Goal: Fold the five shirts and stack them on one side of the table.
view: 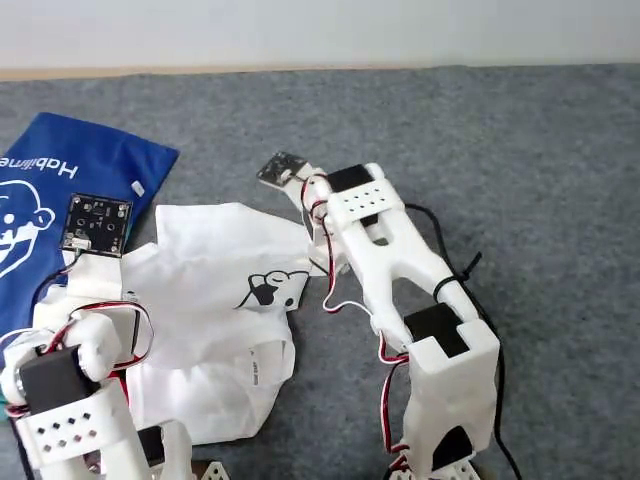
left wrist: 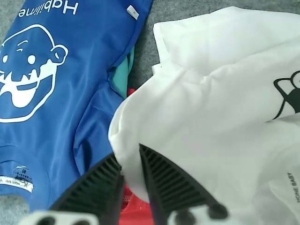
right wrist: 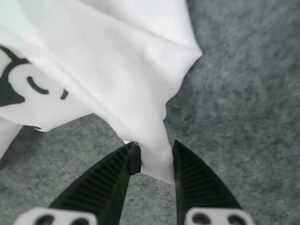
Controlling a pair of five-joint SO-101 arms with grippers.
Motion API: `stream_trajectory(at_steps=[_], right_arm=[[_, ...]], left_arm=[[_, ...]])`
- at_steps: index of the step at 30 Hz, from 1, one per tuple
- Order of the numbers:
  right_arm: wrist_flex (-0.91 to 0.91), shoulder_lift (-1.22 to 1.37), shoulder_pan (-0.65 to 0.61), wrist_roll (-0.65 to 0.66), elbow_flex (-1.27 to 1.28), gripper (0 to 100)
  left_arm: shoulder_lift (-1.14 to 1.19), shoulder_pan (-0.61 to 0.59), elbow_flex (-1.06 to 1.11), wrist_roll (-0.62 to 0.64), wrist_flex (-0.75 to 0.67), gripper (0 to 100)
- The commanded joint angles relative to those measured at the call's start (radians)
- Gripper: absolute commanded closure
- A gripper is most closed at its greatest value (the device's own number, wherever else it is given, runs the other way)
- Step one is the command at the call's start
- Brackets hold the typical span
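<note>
A white shirt (view: 215,290) with a black cartoon print lies crumpled on the grey table surface (view: 520,170), left of centre. My left gripper (left wrist: 129,158) is shut on a fold at the shirt's (left wrist: 211,117) left edge. My right gripper (right wrist: 153,149) is part open around a corner of the same shirt (right wrist: 108,70), at its right edge, slightly lifted off the surface. A blue shirt (view: 70,170) with a white cartoon face lies flat at the far left, partly under the white one. Beneath the blue shirt (left wrist: 51,93), red fabric (left wrist: 136,210) and teal fabric (left wrist: 123,75) peek out.
The right arm (view: 400,270) stretches diagonally across the middle of the table. The left arm's base (view: 70,400) stands at the front left, over the white shirt's edge. Bare grey surface extends to the right and back.
</note>
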Motion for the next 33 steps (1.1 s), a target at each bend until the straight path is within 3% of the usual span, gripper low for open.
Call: stream_trajectory(at_steps=[1, 21, 33], right_arm=[[-0.016, -0.062, 0.012, 0.034, -0.051, 88.3], [-0.018, 0.133, -0.088, 0.034, -0.245, 88.3], [0.105, 0.142, 0.033, 0.115, -0.261, 88.6]], left_arm=[[-0.011, 0.000, -0.004, -0.003, -0.021, 100], [-0.009, 0.000, -0.002, -0.002, -0.021, 100], [-0.011, -0.002, -0.002, -0.002, -0.020, 100]])
